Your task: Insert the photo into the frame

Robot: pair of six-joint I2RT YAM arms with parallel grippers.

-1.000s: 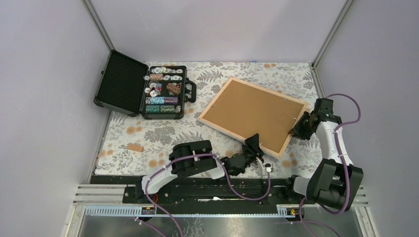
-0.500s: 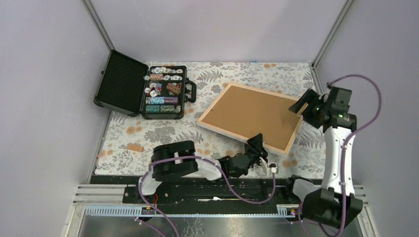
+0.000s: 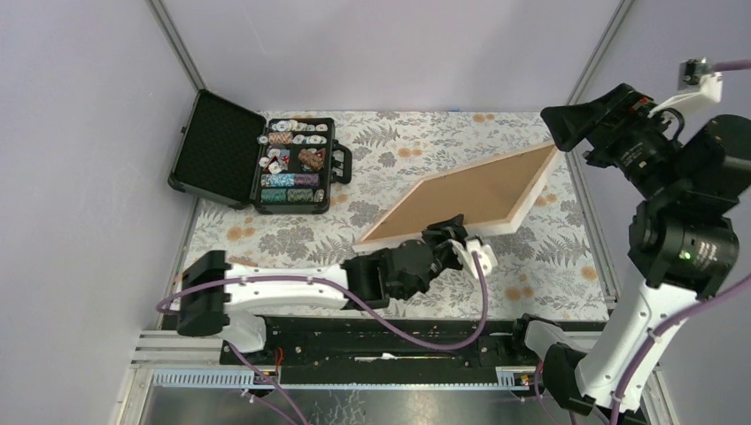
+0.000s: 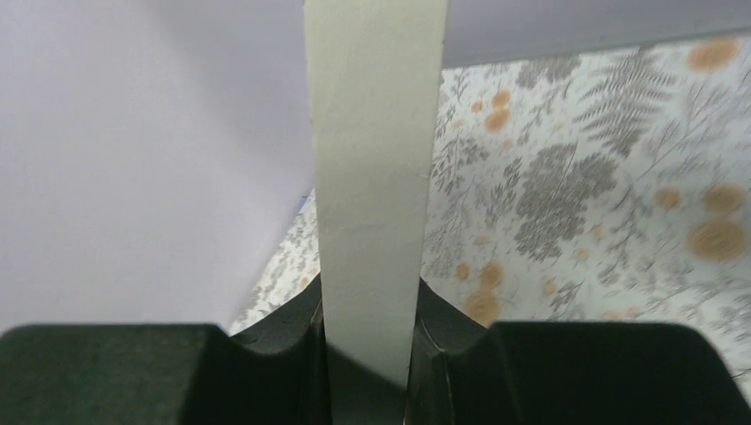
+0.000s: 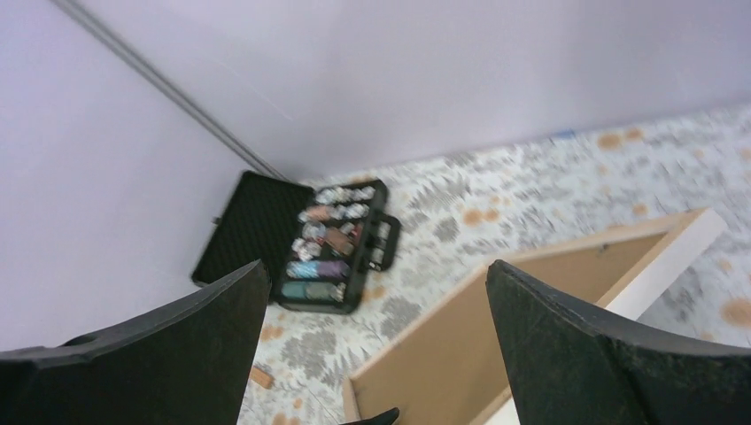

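Frame (image 3: 534, 190) tipped up steeply over the right half of the table (image 3: 398, 142), brown backing board (image 3: 460, 199) showing, near rail pinched by the left gripper (image 4: 367, 329).

The left fingers clamp the thin wooden rail, while the right gripper (image 5: 376, 266) hangs high above the far corner, fingers spread wide and holding nothing. The frame looks stiff and light but broad, so it may swing about one pinch. Any pane would be fragile, so hold the wood mid-rail. No photo is in view.
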